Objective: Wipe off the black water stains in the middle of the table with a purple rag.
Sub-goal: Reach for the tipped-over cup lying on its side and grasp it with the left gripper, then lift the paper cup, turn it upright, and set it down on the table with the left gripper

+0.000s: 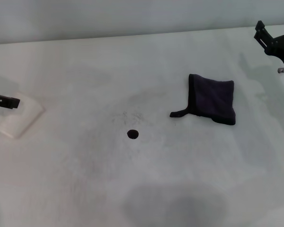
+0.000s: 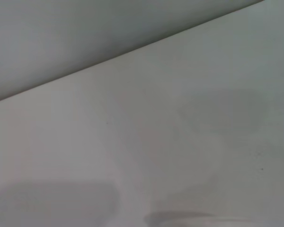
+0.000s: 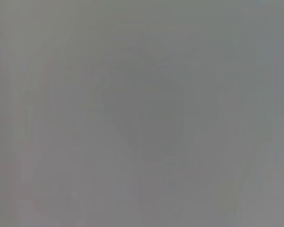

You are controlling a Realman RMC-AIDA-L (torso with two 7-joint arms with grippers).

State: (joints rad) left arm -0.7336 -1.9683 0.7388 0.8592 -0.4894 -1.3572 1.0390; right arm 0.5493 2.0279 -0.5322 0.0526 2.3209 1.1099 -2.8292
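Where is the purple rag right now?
In the head view, the purple rag lies flat on the table, right of centre, up and right of the black water stains, untouched by either hand.

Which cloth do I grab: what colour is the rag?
Dark purple rag, darker edge; head view.

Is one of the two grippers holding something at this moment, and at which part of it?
Nothing is held. The dark purple folded rag lies free on the white table; the right gripper and left gripper are both apart from it.
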